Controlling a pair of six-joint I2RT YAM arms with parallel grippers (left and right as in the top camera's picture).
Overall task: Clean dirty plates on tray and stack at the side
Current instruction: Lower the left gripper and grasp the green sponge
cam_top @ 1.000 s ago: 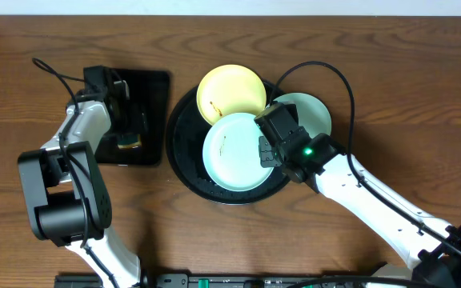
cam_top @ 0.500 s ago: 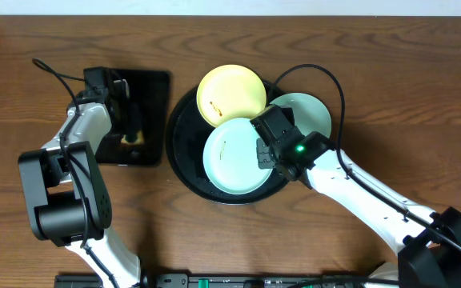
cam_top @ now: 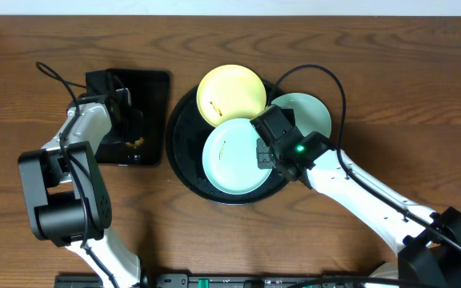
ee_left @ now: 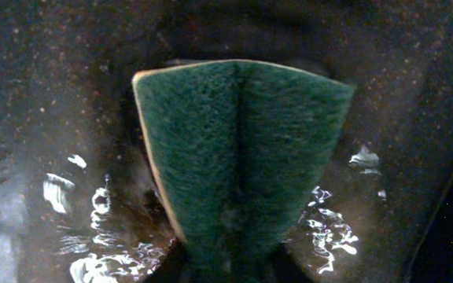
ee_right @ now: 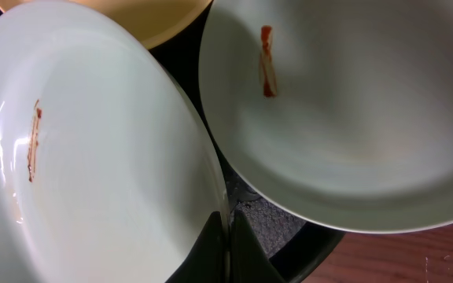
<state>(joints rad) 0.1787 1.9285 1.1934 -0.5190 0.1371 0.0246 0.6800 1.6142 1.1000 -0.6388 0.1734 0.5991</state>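
Three plates lie on the round black tray [cam_top: 181, 152]: a pale yellow one [cam_top: 230, 94] at the back, a mint one [cam_top: 229, 156] in front and another mint one [cam_top: 309, 112] at the right. Each mint plate shows a brown smear in the right wrist view. My right gripper [cam_top: 264, 150] is shut on the right rim of the front mint plate [ee_right: 101, 157], its fingers [ee_right: 228, 240] pinching the edge. My left gripper [cam_top: 128, 128] is over the small rectangular tray, shut on a green sponge [ee_left: 238, 149] that is creased down its middle.
The rectangular black tray [cam_top: 152, 88] sits left of the round tray, its floor wet and glossy [ee_left: 77, 204]. Brown wood tabletop [cam_top: 374, 72] surrounds both trays. The right arm's cable loops over the back right plate.
The left gripper has closed on the sponge, folding it. The right gripper shifted slightly down with the front mint plate's rim in it, then held still.
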